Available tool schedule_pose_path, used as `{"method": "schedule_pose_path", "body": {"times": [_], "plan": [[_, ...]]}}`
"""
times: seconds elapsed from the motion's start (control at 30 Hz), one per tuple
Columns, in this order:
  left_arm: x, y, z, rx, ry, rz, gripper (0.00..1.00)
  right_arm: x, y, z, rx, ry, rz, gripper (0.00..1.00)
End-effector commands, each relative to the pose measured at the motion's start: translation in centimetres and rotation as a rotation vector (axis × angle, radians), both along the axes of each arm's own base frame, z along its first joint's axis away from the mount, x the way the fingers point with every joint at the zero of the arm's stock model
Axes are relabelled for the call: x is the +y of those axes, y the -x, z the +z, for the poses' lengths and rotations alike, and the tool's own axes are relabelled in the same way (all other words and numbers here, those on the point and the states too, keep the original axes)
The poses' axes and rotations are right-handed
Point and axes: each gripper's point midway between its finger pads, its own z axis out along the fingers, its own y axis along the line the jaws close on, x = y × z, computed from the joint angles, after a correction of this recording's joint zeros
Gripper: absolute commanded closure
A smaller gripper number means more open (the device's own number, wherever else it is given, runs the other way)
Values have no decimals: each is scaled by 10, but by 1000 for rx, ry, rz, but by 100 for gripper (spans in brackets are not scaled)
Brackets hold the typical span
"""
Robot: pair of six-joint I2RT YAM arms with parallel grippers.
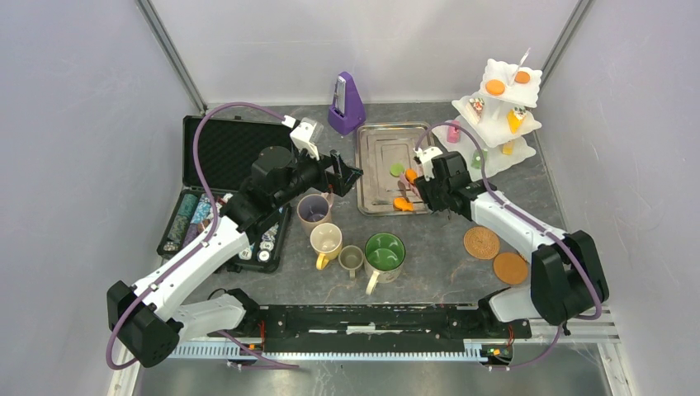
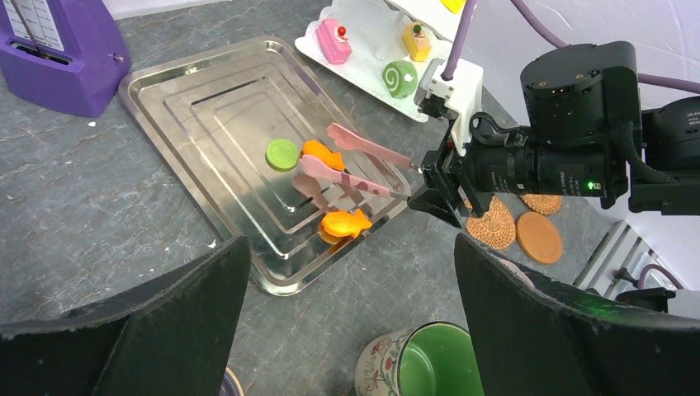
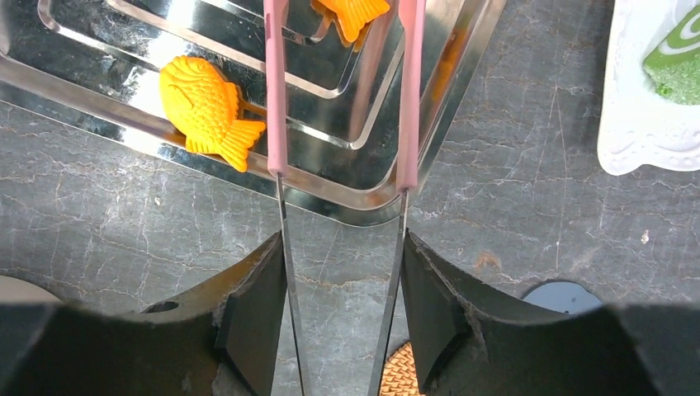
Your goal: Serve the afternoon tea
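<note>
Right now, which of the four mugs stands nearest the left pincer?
The mauve ceramic mug, just beside the left pincer; the others sit farther from it.

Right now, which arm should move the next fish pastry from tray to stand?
Right. The right hand is shut on the pink tongs, whose tips flank an orange fish pastry on the tray, and the stand is nearer it. The left hand is open, empty, by the mugs.

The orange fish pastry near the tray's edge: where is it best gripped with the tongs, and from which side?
Grip the orange fish pastry across its wide body, not the thin tail. It lies flat by the tray rim, so the tongs in the right gripper should probably come from above, one tip per flank.
</note>
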Motion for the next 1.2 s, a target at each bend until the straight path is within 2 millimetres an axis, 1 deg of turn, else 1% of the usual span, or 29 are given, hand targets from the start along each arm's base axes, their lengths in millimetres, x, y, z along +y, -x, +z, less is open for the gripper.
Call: {"method": "schedule_pose_path", "body": {"times": [0.0, 0.1, 0.2, 0.27, 0.4, 0.47, 0.57, 0.67, 0.73, 0.8, 0.87, 0.9, 0.97, 1.03, 1.17], "plan": [[-1, 2, 20, -78, 2, -23, 2, 4, -7, -4, -23, -50, -4, 45], [-2, 2, 20, -78, 3, -26, 2, 6, -5, -10, -4, -58, -2, 49], [-1, 2, 20, -78, 2, -25, 2, 8, -4, -7, -2, -76, -3, 56], [-2, 2, 20, -77, 5, -27, 2, 10, -5, 1, -17, -96, -4, 61], [-3, 4, 21, -74, 11, -37, 1, 16, -12, 29, -62, -134, -5, 69], [-3, 4, 21, -77, 11, -34, 2, 18, -16, 46, -94, -150, -1, 70], [-1, 4, 23, -81, 11, -26, 2, 20, -17, 78, -148, -196, -21, 72], [-1, 5, 24, -84, 15, -30, 1, 18, -18, 120, -223, -222, -27, 73], [-2, 6, 26, -84, 19, -37, 1, 13, -20, 154, -285, -222, -44, 74], [-2, 7, 26, -84, 21, -41, 1, 6, -25, 192, -362, -210, -63, 75], [-2, 7, 28, -86, 24, -44, 1, 5, -26, 216, -397, -215, -70, 78], [-2, 7, 28, -87, 24, -44, 1, 6, -27, 221, -400, -222, -61, 78], [-1, 8, 29, -89, 25, -41, 1, 12, -26, 221, -393, -242, -36, 76], [-1, 8, 30, -93, 26, -40, 1, 15, -26, 208, -380, -254, -29, 73], [0, 8, 30, -95, 25, -38, 1, 21, -23, 165, -302, -284, -57, 66]]}}
